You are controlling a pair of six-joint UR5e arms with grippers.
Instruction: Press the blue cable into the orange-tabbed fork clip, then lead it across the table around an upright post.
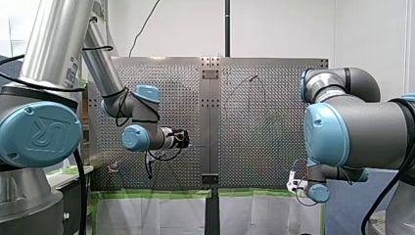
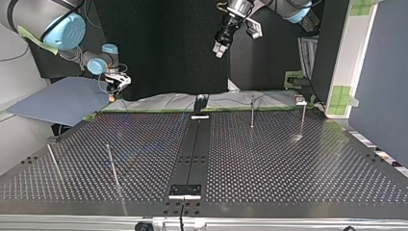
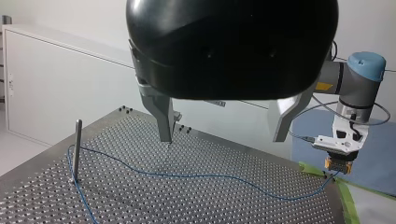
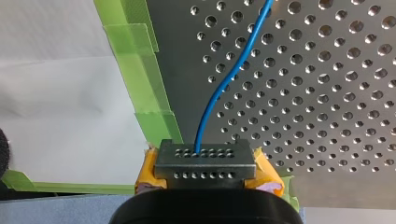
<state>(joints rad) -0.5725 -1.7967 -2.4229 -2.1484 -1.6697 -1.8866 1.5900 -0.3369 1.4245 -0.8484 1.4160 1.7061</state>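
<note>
Blue cable (image 3: 205, 176), thin, wavy, slack across perforated table (image 3: 140, 200)

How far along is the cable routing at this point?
Not done yet: the thin blue cable lies across the perforated metal table and bends at an upright metal post. In hand: my right pincer is shut on it at the table's edge; my left pincer hangs open. Left: no view shows it seated in the fork clip.

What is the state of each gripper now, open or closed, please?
Left gripper: open, holding nothing.
Right gripper: closed on the blue cable.
</note>
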